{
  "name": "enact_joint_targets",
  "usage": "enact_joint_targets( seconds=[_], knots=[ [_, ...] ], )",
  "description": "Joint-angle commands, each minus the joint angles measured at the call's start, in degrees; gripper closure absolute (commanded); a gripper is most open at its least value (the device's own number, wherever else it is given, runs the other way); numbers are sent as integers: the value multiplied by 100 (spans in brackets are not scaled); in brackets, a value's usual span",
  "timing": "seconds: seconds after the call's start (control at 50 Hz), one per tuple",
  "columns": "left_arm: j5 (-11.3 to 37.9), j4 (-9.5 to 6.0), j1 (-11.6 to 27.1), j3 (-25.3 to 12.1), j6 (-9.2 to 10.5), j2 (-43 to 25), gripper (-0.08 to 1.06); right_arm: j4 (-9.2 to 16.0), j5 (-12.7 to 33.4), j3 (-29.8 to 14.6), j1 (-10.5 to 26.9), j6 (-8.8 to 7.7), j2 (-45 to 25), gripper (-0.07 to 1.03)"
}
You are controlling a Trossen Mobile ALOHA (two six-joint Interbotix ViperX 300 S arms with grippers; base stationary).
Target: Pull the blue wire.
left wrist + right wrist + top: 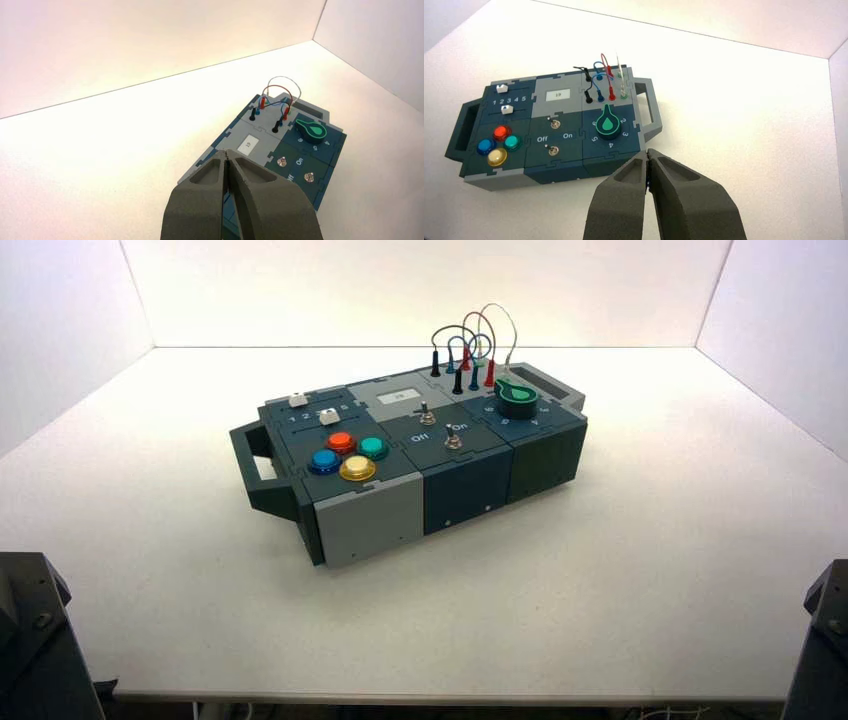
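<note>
Green knob (pixel 609 125) (pointer up), four round buttons (pixel 499 145).

Lettering on the box (pixel 499 182)

The little white display (pixel 557 94) in the grey panel reads "19". Beside the 2 toggle switches (pixel 553 149) the dark panel carries "Off" and "On". Between the 2 white sliders (pixel 506 109) runs a scale "1 2 3 4 5". Around the green knob (pixel 608 126) I can make out 2, 3, 4 and 5, and one more numeral at its other side that I can't read surely.
</note>
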State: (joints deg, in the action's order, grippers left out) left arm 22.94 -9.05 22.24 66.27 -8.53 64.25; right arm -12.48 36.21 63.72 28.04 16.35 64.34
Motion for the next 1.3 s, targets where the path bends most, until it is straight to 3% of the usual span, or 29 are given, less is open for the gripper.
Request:
enact_joint_targets(
  seconds=[0.02, 0.38, 0.58, 0.66, 0.8, 0.94, 0.96, 1.04, 1.3],
  knots=[
    [-26, 0, -26, -105, -18, -35, 101, 18, -62, -158, -9, 0, -35, 98],
    [9, -18, -26, -114, -9, -70, 101, 114, -70, -176, 105, -18, -62, 98],
    [18, -35, -26, -114, -9, -70, 101, 519, -70, -229, 396, -123, -483, 89],
    [18, -35, -26, -123, -9, -70, 101, 817, -79, -290, 545, -167, -949, 89],
    [18, -44, -26, -123, -9, -79, 101, 1055, -141, -492, 633, -202, -1854, 89],
    [35, -44, -26, -123, -9, -114, 101, 1072, -281, -738, 633, -202, -2566, 89],
    [44, -44, -26, -123, -9, -123, 101, 1072, -343, -958, 633, -202, -2988, 89],
    [53, -44, -26, -132, -9, -132, 101, 1116, -431, -1266, 650, -202, -3489, 84],
    [88, -53, -18, -149, -9, -185, 101, 1195, -483, -2048, 756, -220, -4702, 80]
  ],
)
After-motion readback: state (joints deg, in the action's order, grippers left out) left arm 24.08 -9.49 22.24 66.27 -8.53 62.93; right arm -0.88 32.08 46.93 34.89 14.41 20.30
